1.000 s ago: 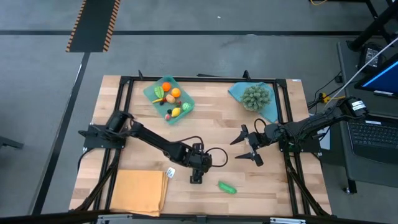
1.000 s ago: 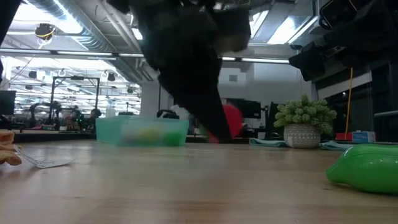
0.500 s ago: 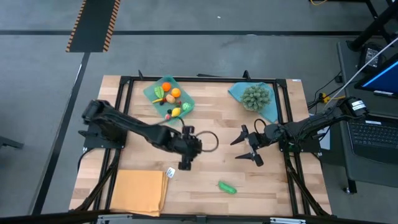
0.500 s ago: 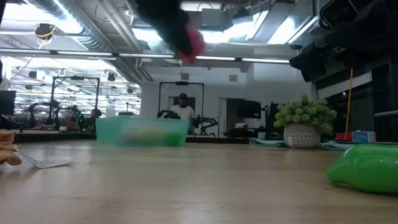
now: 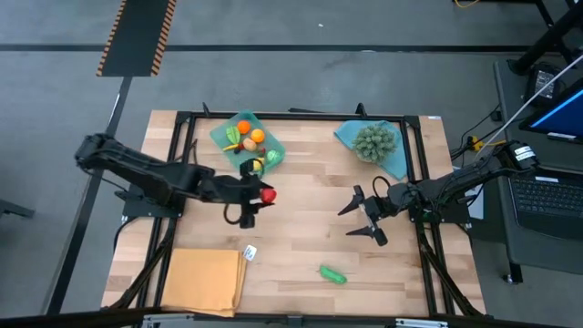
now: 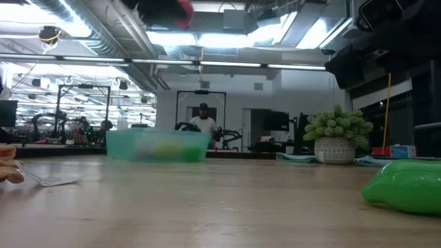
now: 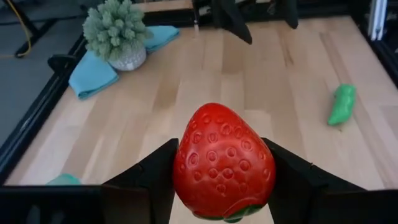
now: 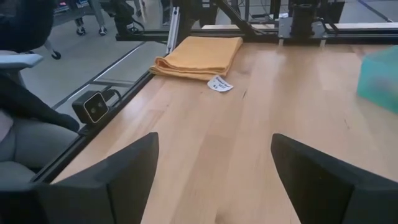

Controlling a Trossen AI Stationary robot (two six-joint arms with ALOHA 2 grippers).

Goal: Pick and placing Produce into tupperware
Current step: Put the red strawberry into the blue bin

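So the left gripper (image 5: 258,195) has its jaws clamped on a red toy strawberry (image 7: 223,163), holding it up off the wooden table (image 5: 301,228) just beside the near corner of the teal tupperware (image 5: 221,138). That tray already has a handful of small produce (image 5: 250,137) in it, orange, yellow, green. A green pepper-looking piece (image 5: 332,274) lies well apart near the front edge. The right gripper (image 5: 362,215) waits mid-table on the right side with its fingers spread wide, holding nothing.
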